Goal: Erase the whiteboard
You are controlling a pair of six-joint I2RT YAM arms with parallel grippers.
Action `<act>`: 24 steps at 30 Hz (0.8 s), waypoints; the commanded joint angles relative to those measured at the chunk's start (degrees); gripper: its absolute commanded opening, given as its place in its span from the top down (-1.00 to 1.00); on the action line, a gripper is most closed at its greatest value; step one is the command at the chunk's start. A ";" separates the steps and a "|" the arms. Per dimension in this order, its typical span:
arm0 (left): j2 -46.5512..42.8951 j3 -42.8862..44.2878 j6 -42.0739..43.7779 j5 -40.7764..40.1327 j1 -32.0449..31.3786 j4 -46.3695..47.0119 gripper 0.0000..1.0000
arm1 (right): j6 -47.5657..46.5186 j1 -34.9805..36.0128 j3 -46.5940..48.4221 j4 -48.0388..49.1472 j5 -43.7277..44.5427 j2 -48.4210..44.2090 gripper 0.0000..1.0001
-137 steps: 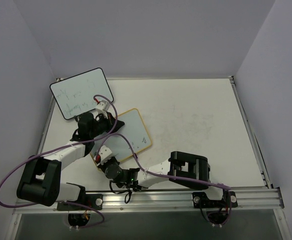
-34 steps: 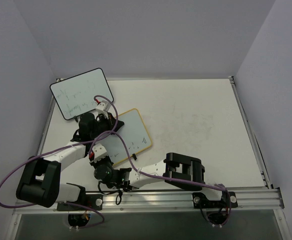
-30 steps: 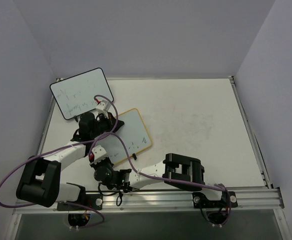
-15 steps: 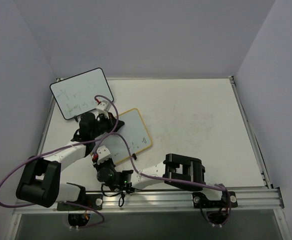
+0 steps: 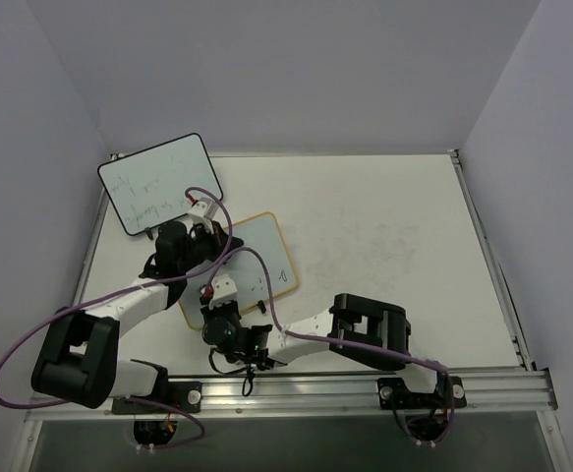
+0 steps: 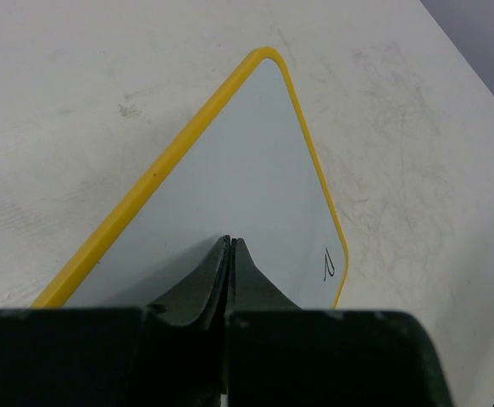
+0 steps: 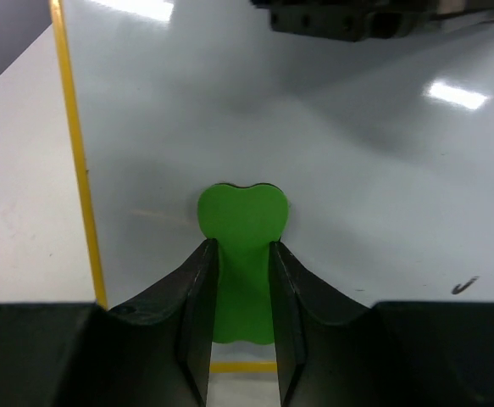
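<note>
The whiteboard [image 5: 268, 248] with its yellow frame stands tilted on the table, left of centre. My left gripper [image 5: 210, 236] is shut and empty, its tips resting on the board's far left part [image 6: 255, 161]. A small black pen mark [image 6: 329, 267] remains near one edge. My right gripper [image 7: 242, 246] is shut on a green eraser [image 7: 242, 216], which presses on the whiteboard [image 7: 314, 153] near its yellow edge. Faint marks [image 7: 463, 284] show at the right. In the top view the right gripper [image 5: 217, 293] is over the board's near left part.
A black-framed whiteboard [image 5: 155, 182] with scribbles leans at the back left corner. The white table [image 5: 394, 236] stretches to the right, with walls on three sides. A metal rail [image 5: 345, 385] runs along the near edge. Purple cables loop over both arms.
My right gripper has slid the green eraser rightward, from the board's near left edge further onto its surface. The left gripper has stayed in place on the board.
</note>
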 commanded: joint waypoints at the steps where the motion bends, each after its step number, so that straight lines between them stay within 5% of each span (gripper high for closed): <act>1: -1.43 0.99 1.14 -0.45 -0.06 0.58 0.95 | 1.36 -5.54 -4.12 -10.42 6.22 0.89 1.00; 24: -1.60 0.82 1.14 -0.80 -0.06 0.41 0.95 | 5.49 -10.55 -13.44 -9.63 9.29 -4.82 1.00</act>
